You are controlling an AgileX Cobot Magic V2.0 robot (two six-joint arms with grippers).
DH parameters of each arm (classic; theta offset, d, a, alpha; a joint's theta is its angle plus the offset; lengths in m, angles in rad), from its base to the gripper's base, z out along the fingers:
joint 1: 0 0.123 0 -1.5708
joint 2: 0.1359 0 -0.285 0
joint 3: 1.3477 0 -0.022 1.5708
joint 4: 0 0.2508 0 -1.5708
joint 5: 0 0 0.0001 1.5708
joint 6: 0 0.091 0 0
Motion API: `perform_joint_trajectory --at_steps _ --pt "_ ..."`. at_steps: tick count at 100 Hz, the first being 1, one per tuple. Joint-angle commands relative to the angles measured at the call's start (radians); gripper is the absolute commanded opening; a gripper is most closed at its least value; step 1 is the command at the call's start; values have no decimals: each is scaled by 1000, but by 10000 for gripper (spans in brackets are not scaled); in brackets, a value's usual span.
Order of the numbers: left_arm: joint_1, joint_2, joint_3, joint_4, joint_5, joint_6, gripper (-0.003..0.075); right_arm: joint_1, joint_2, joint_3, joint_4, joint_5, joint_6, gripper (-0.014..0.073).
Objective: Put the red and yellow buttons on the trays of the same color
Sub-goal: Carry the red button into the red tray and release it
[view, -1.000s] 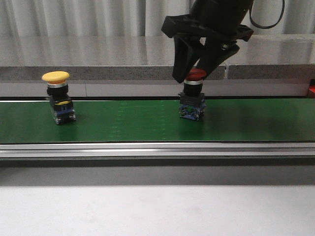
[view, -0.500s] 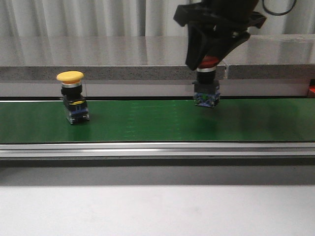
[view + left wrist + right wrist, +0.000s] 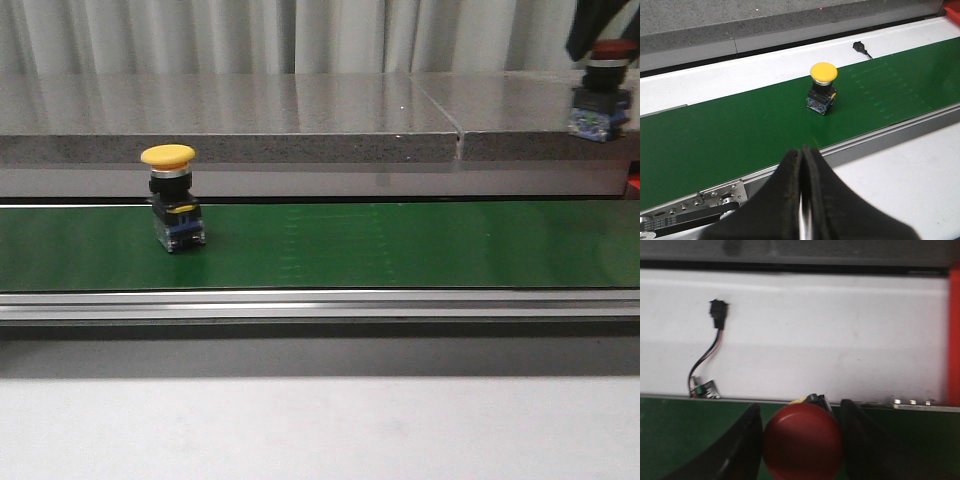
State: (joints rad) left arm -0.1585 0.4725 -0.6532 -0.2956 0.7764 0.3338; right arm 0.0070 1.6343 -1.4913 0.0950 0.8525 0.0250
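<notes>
The yellow button stands upright on the green belt at the left; it also shows in the left wrist view, the yellow button well ahead of my left gripper, which is shut and empty above the belt's near rail. The red button hangs in the air at the far upper right. My right gripper is shut on the red button, a finger on each side of its cap. A red strip at the edge may be the red tray. The yellow tray is out of view.
A grey stone ledge runs behind the belt, and a metal rail along its front. A black connector on a thin cable lies on the white surface beyond the belt. White tabletop lies in front.
My right gripper has lifted the red button off the belt and carried it up and to the right. The yellow button has moved right along the belt.
</notes>
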Motion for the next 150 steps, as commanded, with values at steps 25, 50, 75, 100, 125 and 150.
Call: perform_joint_trajectory --at_steps 25,50,75,100,125,150 --pt "-8 6 -25 -29 -62 -8 -21 -230 -30 -33 -4 -89 24 192" --pt "-8 6 -25 -29 -62 -8 -21 -363 34 -31 -3 -116 24 192" --pt "-8 6 -25 -29 -62 -8 -21 -432 97 -17 43 -145 25 192" --pt "-8 6 -25 -29 -62 -8 -21 -434 119 72 48 -247 25 192" --pt "-8 6 -25 -29 -62 -8 -21 -434 164 113 61 -253 25 192" --pt "-8 6 -25 -29 -62 -8 -21 -434 172 113 62 -247 25 393"
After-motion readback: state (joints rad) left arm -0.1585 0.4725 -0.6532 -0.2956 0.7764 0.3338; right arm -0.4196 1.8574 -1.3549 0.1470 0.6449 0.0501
